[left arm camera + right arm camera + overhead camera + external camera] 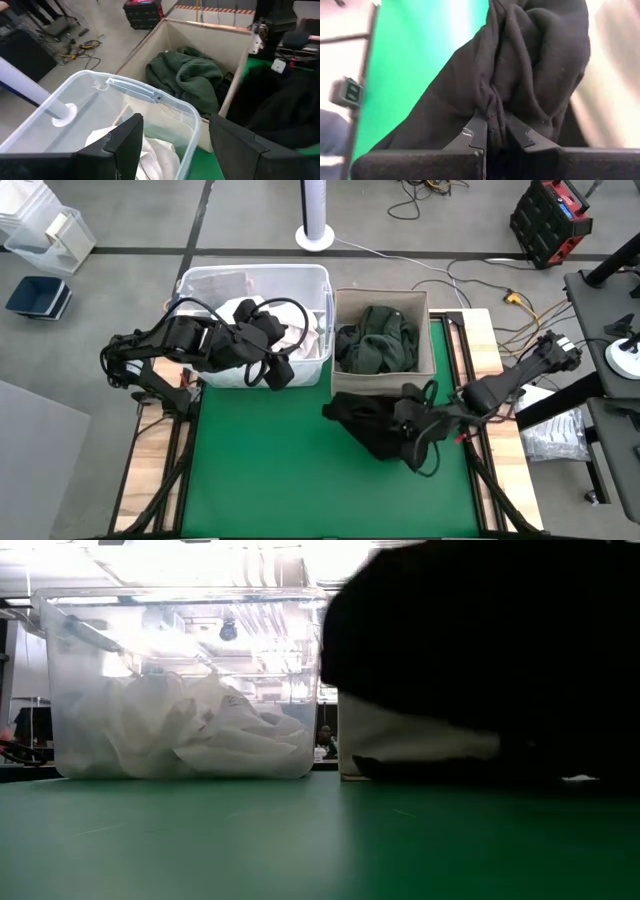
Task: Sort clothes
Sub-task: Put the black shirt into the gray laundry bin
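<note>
My right arm reaches in from the table's right edge, bent at the elbow and stretched low across the green mat [280,480]. Its right gripper [496,131] is clamped on a bunched fold of the black garment [372,423]; in the right wrist view I see both fingers pinching the dark cloth between their tips. The garment hangs from the gripper over the mat just in front of the tan fabric bin [381,380], with its upper edge touching or very near that bin's front wall.

My left arm comes in from the table's left side and lies across the clear plastic bin [322,290]. The left gripper [176,135] hangs over that bin's near corner with its fingers spread wide and nothing between them.

White clothes [190,730] sit heaped in the clear bin. A dark green garment [192,80] lies piled in the tan bin beside it.

In the high view the left arm covers much of the white pile, so I cannot count the pieces. The low view is half blocked by the black garment close to the lens, which hides most of the tan bin and both grippers. From the right wrist, I cannot tell what kind of garment the black cloth is.
</note>
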Robot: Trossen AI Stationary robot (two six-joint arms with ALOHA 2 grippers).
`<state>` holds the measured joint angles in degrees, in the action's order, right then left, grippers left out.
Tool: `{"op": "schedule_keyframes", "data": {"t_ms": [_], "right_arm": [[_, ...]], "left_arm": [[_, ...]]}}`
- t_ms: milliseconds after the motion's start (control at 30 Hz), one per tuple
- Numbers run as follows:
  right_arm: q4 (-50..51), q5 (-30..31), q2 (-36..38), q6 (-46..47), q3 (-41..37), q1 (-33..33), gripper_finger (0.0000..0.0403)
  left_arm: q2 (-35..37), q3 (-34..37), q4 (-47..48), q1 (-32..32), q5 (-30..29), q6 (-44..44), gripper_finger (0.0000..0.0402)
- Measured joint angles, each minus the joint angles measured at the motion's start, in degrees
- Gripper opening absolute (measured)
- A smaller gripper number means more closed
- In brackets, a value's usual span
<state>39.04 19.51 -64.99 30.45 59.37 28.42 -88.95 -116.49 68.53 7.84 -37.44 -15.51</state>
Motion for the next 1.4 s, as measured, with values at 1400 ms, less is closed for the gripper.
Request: {"op": "schedule_keyframes", "data": {"t_ms": [1400], "right_arm": [[-30.7,3.1,0.0,-50.7,34.0,-16.8,0.0018]], "left_arm": [[0.0,-8.7,-2.1,5.6,-13.6,-4.5,0.0204]]}}
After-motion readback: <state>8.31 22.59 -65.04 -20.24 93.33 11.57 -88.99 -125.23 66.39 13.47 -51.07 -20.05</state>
